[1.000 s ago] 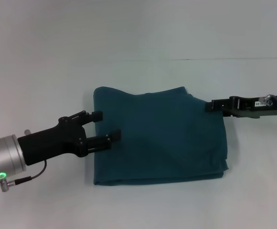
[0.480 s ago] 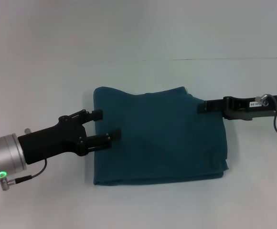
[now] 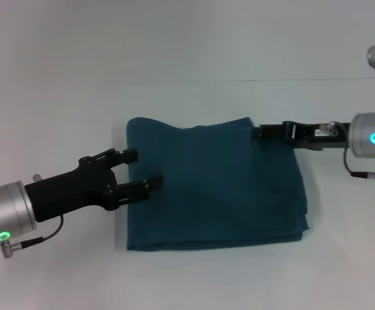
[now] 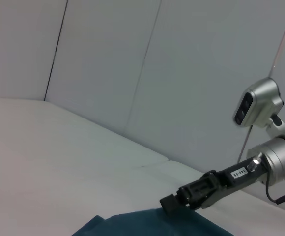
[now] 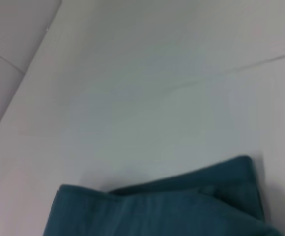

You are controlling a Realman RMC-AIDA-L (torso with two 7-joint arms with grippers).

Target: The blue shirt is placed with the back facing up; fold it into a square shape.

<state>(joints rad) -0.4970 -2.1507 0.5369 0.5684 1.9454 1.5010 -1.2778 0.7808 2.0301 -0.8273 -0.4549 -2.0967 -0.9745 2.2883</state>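
On the left, the left gripper (image 3: 140, 171) reaches over the near-left edge of the blue shirt (image 3: 220, 187) with its fingers spread wide and nothing between them, while the shirt lies mid-table, already folded into a near-square block. At the shirt's far-right corner the right gripper (image 3: 260, 134) hovers, and whether its fingers are parted I cannot tell; the folding looks all but finished, so the next move is probably only a tidy of that bulging far corner or a clean lift away. The left wrist view alone shows the back wall (image 4: 132, 64) behind the right gripper, and the right wrist view alone shows the doubled layers at the shirt's far edge.
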